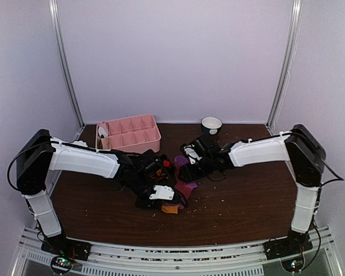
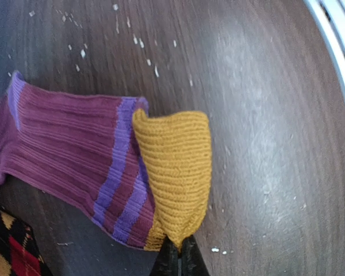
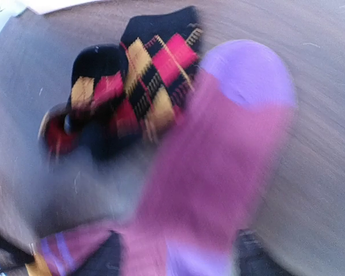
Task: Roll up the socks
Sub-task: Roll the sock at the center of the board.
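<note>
A magenta sock with purple stripes (image 2: 63, 149) lies on the dark table; its mustard-yellow cuff (image 2: 175, 167) is pinched in my left gripper (image 2: 179, 246), which is shut on it. In the top view that gripper (image 1: 163, 196) is at the table's middle, with the cuff (image 1: 169, 209) just in front. The magenta sock's body (image 3: 213, 172) and purple toe (image 3: 250, 72) run between the spread fingers of my right gripper (image 3: 178, 256), which looks open; this view is blurred. A black argyle sock (image 3: 132, 92) lies bunched beyond it and also shows in the top view (image 1: 156, 167).
A pink compartment tray (image 1: 155, 137) stands at the back left, with a small white item in one end cell. A dark bowl (image 1: 211, 124) sits at the back centre. Pale crumbs (image 2: 135, 40) dot the table.
</note>
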Robot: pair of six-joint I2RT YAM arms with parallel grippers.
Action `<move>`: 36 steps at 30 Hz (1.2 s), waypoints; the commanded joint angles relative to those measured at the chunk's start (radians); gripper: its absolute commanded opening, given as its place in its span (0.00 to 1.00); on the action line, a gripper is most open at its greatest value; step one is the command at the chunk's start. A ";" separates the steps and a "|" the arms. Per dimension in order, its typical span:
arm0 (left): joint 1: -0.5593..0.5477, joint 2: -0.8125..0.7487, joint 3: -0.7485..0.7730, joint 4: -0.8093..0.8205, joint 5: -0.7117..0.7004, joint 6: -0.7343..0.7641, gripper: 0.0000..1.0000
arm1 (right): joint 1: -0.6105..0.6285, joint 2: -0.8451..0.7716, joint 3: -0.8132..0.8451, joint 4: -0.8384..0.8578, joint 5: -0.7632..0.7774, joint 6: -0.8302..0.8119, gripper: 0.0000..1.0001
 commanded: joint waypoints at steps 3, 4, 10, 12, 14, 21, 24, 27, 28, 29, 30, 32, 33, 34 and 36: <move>0.007 0.010 0.048 -0.055 0.116 -0.011 0.00 | 0.036 -0.563 -0.509 0.341 0.332 -0.034 1.00; 0.007 0.011 0.049 -0.061 0.121 -0.008 0.00 | 0.043 -0.641 -0.581 0.381 0.354 -0.028 1.00; 0.014 0.035 0.077 -0.106 0.159 0.007 0.00 | 0.029 -0.835 -0.926 0.724 0.169 0.083 1.00; 0.023 0.052 0.113 -0.137 0.181 0.006 0.00 | 0.164 -0.849 -0.919 0.623 0.312 -0.119 1.00; 0.035 0.063 0.136 -0.164 0.208 0.007 0.00 | 0.317 -0.846 -0.921 0.574 0.493 -0.321 1.00; 0.055 0.104 0.204 -0.246 0.252 0.029 0.00 | 0.585 -0.667 -0.864 0.568 0.767 -0.730 1.00; 0.057 0.128 0.235 -0.292 0.272 0.040 0.00 | 0.665 -0.522 -0.854 0.713 0.926 -0.957 0.99; 0.056 0.154 0.258 -0.317 0.282 0.046 0.00 | 0.695 -0.385 -0.845 0.936 0.984 -1.177 0.96; 0.058 0.158 0.263 -0.322 0.283 0.048 0.00 | 0.697 -0.355 -0.832 0.977 0.981 -1.238 0.95; 0.057 0.161 0.264 -0.323 0.281 0.051 0.00 | 0.695 -0.329 -0.818 0.997 0.968 -1.268 0.92; 0.058 0.162 0.264 -0.325 0.283 0.052 0.00 | 0.693 -0.307 -0.798 1.010 0.950 -1.293 0.90; 0.057 0.164 0.267 -0.329 0.281 0.057 0.00 | 0.682 -0.270 -0.757 1.005 0.905 -1.310 0.83; 0.058 0.166 0.270 -0.332 0.279 0.057 0.00 | 0.675 -0.255 -0.733 0.991 0.884 -1.310 0.79; 0.059 0.166 0.273 -0.335 0.280 0.058 0.00 | 0.670 -0.243 -0.708 0.963 0.859 -1.309 0.75; 0.060 0.167 0.276 -0.338 0.280 0.058 0.00 | 0.654 -0.222 -0.659 0.927 0.820 -1.304 0.67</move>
